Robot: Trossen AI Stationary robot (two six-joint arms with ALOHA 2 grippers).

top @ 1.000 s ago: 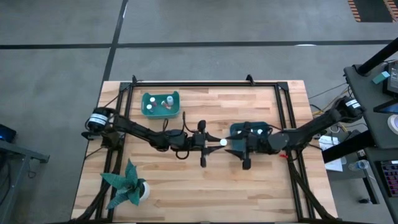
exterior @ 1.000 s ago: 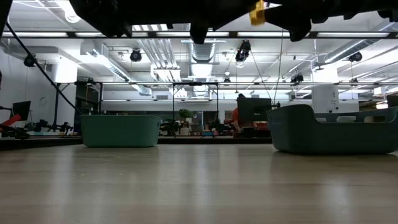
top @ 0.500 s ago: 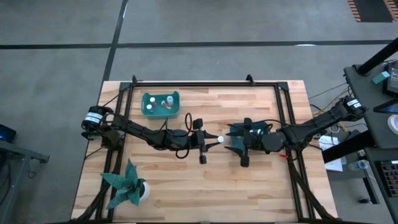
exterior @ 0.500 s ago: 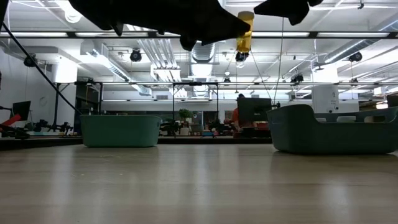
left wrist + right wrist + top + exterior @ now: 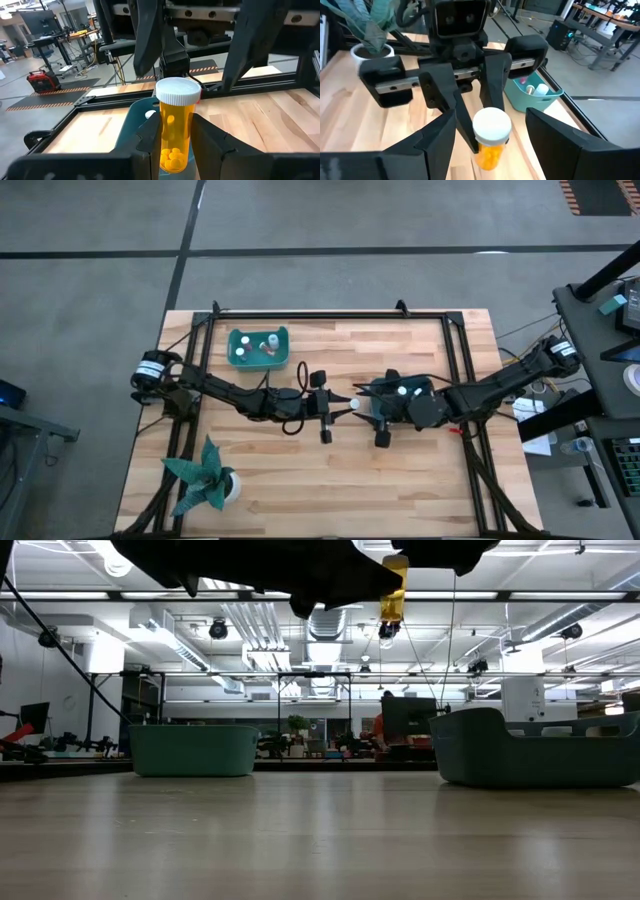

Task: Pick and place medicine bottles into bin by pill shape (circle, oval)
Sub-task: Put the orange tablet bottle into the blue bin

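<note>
Wood-plank table (image 5: 300, 470), bright workshop behind, far clutter seemingly benches

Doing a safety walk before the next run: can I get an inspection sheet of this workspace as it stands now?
Surface: wooden table, bare over most of its near half.
Job's things: amber bottle with white cap and round yellow pills, held above the table; teal bin at the back left holds bottles; second teal bin holds at least one more.
Clutter: teal paper plant in a white pot at the near left corner.
Hands: left hand shut on the bottle; right hand open, fingers either side of the cap.
Cables: black cables run along both arms and the table frame.
Surroundings: open workshop with benches and ceiling lights; a dark cart stands to the right.
</note>
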